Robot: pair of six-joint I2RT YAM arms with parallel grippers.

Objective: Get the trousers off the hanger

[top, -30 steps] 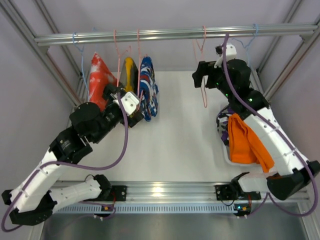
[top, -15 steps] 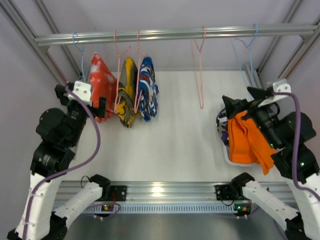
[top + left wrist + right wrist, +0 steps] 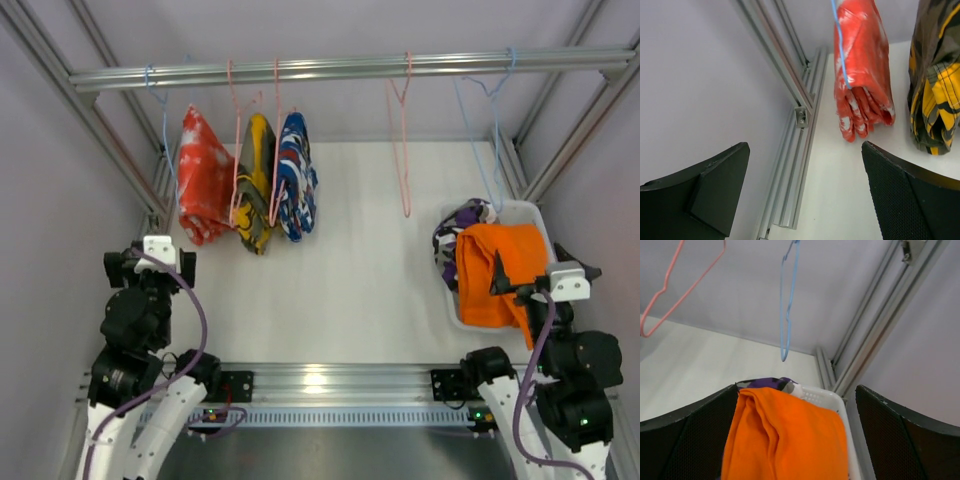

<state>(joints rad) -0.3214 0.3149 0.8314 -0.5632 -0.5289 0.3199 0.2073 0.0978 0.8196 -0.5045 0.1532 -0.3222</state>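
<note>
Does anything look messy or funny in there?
A little. The bright orange folded trousers sit heaped on the white plastic basket, hanging over its near rim instead of lying tucked inside. The purple camouflage trousers bulge out over its left side. Nothing looks spilled or broken.

Lab test cell: aluminium frame (image 3: pixel 340 68), plain walls (image 3: pixel 50 220).
</note>
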